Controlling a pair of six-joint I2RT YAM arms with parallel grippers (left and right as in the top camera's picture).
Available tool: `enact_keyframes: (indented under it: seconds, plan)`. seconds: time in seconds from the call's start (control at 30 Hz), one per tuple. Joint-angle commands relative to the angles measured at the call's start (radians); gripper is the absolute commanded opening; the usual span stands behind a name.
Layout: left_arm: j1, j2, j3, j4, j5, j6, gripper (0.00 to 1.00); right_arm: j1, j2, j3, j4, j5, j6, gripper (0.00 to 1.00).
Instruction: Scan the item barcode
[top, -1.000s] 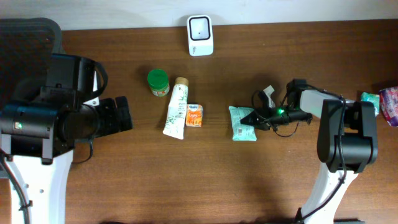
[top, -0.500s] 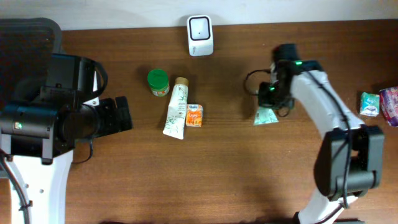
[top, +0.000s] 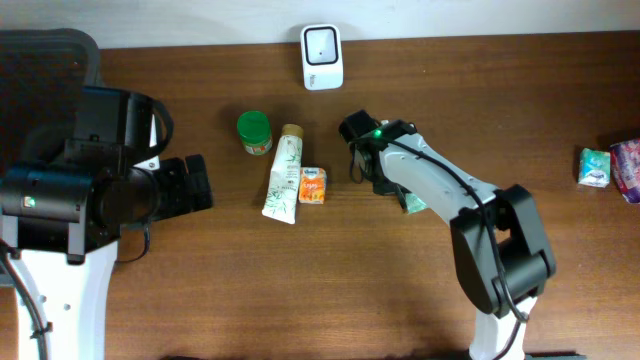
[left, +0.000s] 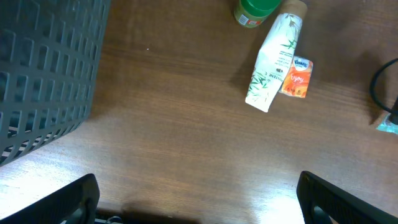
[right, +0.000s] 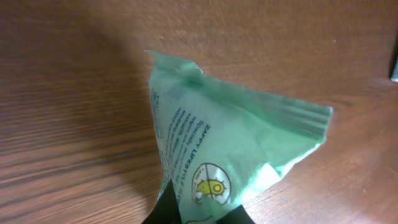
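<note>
We have our right gripper (right: 196, 214) clamped on one edge of the green packet (right: 230, 149), which hangs over the table (top: 200, 290) near the white scanner (top: 322, 43), probably to show its barcode there, while our left gripper (left: 199, 205) stands wide open.

Left arm (top: 90, 190) up first: bulky black housings, rounded, matte. Tiny green status light (top: 30, 201) on shell. White column link (top: 55, 290) below, black cable (top: 33, 318) looping down its side.

Left gripper (left: 198, 180): two black fingers (left: 68, 202), blocky, flat-edged.

Over to right arm (top: 440, 185): slim white link, thin dark cable line (top: 455, 178) along it, chunky black elbow joint (top: 505, 240), white base link (top: 495, 335). Black wrist head (top: 362, 135), second green light (top: 379, 131) glowing.

Right gripper (right: 198, 213): black fingertips (right: 163, 211), narrow, tapered.
</note>
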Motion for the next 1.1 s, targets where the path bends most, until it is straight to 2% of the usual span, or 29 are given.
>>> enact_keyframes:
  seconds: [0.0,0.03,0.1,0.13,0.37,0.53,0.7,0.8,0.83,0.87,0.9,1.07]
  plan:
    - [0.000,-0.011,0.003,0.002,-0.004,-0.010,0.99,0.002,0.019,0.008,-0.011,0.043,0.017,0.09]
    - [0.000,-0.011,0.003,0.002,-0.004,-0.010,0.99,0.008,0.019,0.009,-0.010,0.021,0.017,0.11]
    - [0.000,-0.011,0.003,0.002,-0.004,-0.010,0.99,0.023,0.019,0.011,-0.007,-0.037,0.017,0.23]
    - [0.000,-0.011,0.003,0.002,-0.003,-0.010,0.99,0.034,0.019,0.011,-0.002,-0.071,0.012,0.25]
    - [0.000,-0.011,0.003,0.002,-0.003,-0.010,0.99,0.111,0.019,0.016,0.035,-0.109,0.009,0.29]
    - [0.000,-0.011,0.003,0.002,-0.003,-0.010,0.99,0.138,0.019,0.024,0.048,-0.198,0.006,0.39]
    - [0.000,-0.011,0.003,0.002,-0.004,-0.010,0.99,0.128,0.018,0.127,-0.043,-0.298,-0.003,0.41]
    - [0.000,-0.011,0.003,0.002,-0.003,-0.010,0.99,0.102,0.018,0.245,-0.137,-0.295,-0.053,0.50]
    - [0.000,-0.011,0.003,0.002,-0.004,-0.010,0.99,0.087,0.018,0.273,-0.145,-0.296,-0.072,0.61]
    - [0.000,-0.011,0.003,0.002,-0.004,-0.010,0.99,0.069,0.018,0.280,-0.142,-0.299,-0.074,0.79]
    - [0.000,-0.011,0.003,0.002,-0.003,-0.010,0.99,0.057,0.019,0.280,-0.143,-0.305,-0.074,0.83]
    - [0.000,-0.011,0.003,0.002,-0.003,-0.010,0.99,0.036,0.028,0.229,-0.121,-0.352,-0.071,0.83]
